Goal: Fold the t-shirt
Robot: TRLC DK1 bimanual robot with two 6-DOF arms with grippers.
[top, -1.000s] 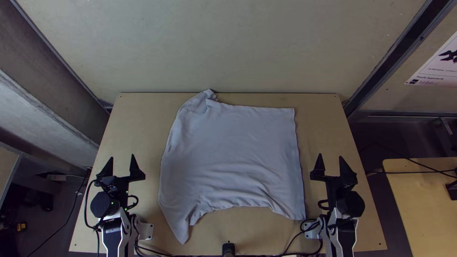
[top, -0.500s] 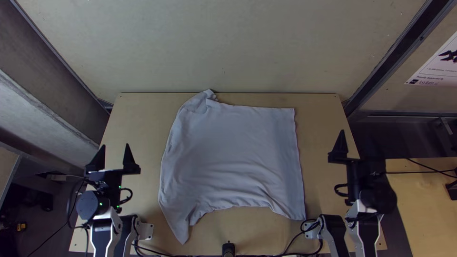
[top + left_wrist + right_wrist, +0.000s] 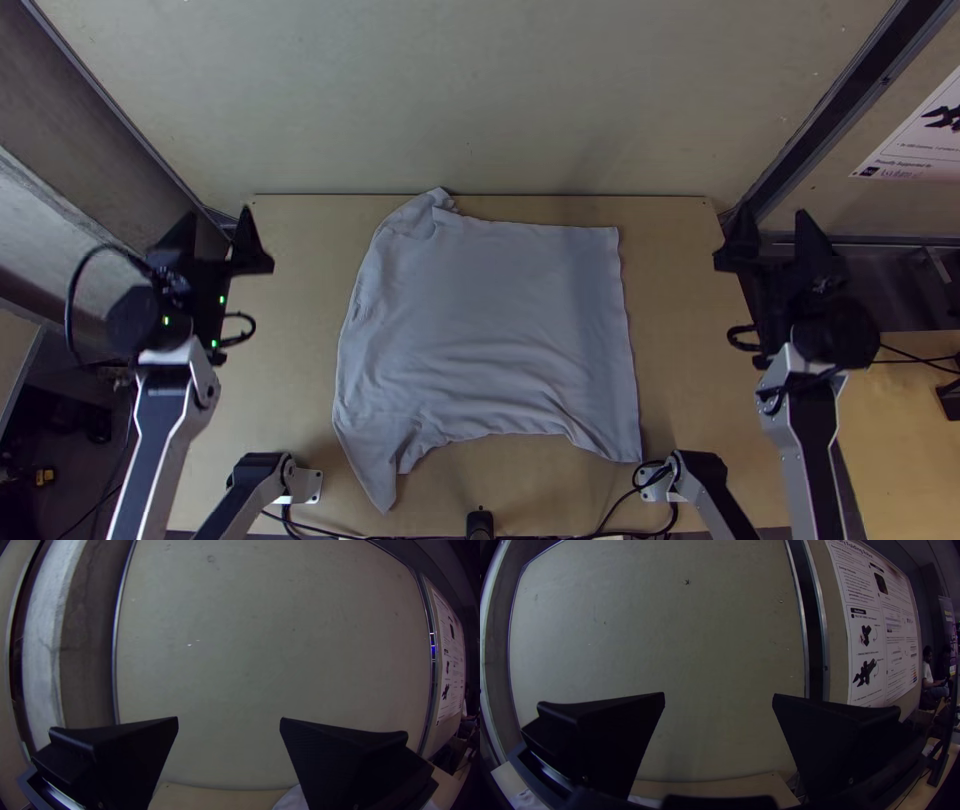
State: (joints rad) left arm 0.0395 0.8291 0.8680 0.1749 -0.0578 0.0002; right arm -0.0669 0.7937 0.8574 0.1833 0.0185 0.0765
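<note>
1. Clock directions as in top view, 12 toward the table's far edge.
2. Left gripper (image 3: 219, 211): fingers spread wide, pointing to 12; gap holds nothing; no contact with cloth. The left wrist view confirms the broad gap.
3. Right gripper (image 3: 774, 209): fingers likewise spread wide, pointing to 12; holds nothing, touches nothing.
4. T-shirt (image 3: 490, 320): lies on the table (image 3: 682, 350), between the two grippers and well apart from both; bears roughly 4 o'clock from the left one, 8 o'clock from the right one.
5. Cloth state: spread broad, shallow wrinkles toward 6; small bunch at its 11 o'clock corner; pointed flap extends to 7. Edge at 6 curves inward.
</note>
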